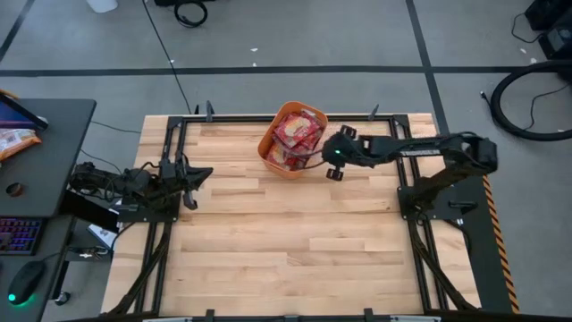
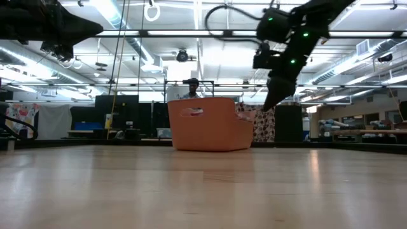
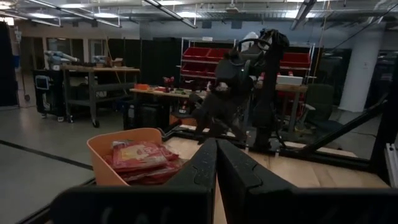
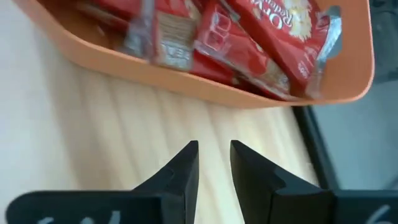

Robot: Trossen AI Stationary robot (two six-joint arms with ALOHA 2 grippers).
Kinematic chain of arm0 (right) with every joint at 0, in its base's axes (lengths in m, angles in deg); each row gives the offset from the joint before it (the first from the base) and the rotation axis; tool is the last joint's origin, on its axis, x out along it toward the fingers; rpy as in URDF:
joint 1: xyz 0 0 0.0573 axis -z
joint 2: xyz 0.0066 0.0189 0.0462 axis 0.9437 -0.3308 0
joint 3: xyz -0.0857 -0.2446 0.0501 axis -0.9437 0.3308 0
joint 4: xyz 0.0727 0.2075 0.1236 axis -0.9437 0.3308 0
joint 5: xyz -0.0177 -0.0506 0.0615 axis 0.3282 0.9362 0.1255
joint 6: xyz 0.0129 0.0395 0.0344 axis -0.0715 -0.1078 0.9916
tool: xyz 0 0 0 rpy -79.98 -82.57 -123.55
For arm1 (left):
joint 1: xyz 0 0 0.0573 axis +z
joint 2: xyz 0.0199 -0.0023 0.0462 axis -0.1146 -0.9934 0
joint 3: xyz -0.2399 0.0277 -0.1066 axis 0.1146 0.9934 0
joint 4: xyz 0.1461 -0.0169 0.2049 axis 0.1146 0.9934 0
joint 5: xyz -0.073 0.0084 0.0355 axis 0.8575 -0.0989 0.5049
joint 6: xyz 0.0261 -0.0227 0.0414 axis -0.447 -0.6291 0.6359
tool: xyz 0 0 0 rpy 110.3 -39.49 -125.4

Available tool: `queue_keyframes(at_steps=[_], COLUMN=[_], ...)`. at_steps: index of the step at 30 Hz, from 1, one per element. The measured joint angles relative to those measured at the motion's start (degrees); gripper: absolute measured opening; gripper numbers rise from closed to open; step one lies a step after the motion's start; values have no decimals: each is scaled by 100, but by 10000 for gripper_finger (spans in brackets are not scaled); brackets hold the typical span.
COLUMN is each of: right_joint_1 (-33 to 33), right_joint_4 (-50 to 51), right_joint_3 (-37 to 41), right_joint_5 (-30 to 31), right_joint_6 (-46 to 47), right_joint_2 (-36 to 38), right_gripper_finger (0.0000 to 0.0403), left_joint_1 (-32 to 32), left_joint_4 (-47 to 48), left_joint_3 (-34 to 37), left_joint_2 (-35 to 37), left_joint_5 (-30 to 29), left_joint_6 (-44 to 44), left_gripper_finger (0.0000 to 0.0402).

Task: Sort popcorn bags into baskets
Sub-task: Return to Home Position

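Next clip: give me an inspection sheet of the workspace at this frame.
Surface: wooden table, only the orange tub on it.
Job's things: popcorn bags piled inside the orange tub; none seen on the table.
Clutter: nothing seen.
Grippers: right gripper beside the tub, slightly open, empty; left gripper shut, empty, at the table's left edge.
Cables: black cable on the floor.
Surroundings: side desk with keyboard; person behind the table.
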Motion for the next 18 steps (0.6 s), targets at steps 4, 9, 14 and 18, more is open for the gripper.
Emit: queue_keyframes(at_steps=[4, 9, 14, 18], right_joint_1=[-57, -108, -329, -525], right_joint_4=[-721, -1564, -2594, -3691], right_joint_3=[679, 1445, 2142, 2716], right_joint_5=[-542, -1127, -1450, -1501], right_joint_6=[417, 972, 1444, 1609], right_joint_2=[698, 1583, 2365, 2905], right_gripper_finger=[93, 90, 90, 90], left_joint_1=[0, 1, 1, 1], left_joint_4=[-3, 99, 294, 548], left_joint_3=[0, 0, 0, 2], left_joint_2=[0, -11, -9, -10], left_joint_5=[103, 122, 126, 129], left_joint_6=[-52, 135, 131, 136], left_gripper_finger=[16, 16, 16, 16])
